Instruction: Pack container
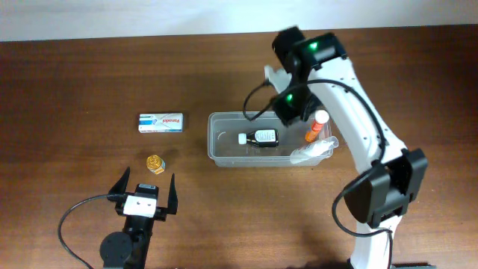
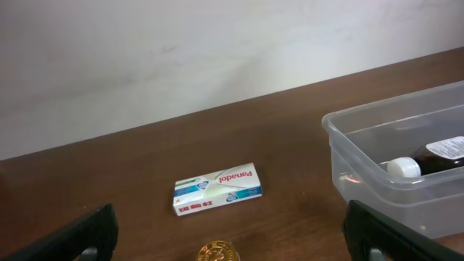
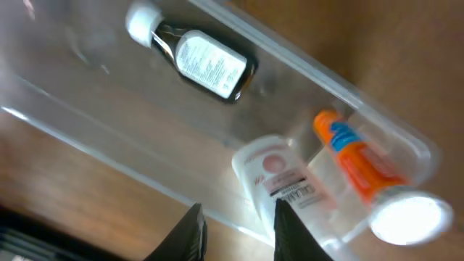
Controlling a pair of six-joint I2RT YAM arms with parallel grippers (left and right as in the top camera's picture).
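Note:
The container [image 1: 224,153], a clear shallow tub, sits mid-table. Inside lie a dark bottle with a white cap [image 1: 261,137], an orange tube [image 1: 317,128] and a white tube [image 1: 314,152]. My right gripper [image 1: 290,104] hovers over the tub's back edge. In the right wrist view its fingers [image 3: 235,228] are apart and empty, above the container's wall [image 3: 72,109], near the white tube [image 3: 279,177], orange tube [image 3: 355,163] and bottle [image 3: 206,64]. My left gripper [image 1: 146,190] is open and empty near the front edge, in front of a small gold-capped jar [image 1: 154,163].
A white Panadol box [image 1: 160,122] lies left of the container; it also shows in the left wrist view [image 2: 217,188], with the gold jar [image 2: 217,253] between my open fingers [image 2: 235,235] and the container's corner [image 2: 348,145] at right.

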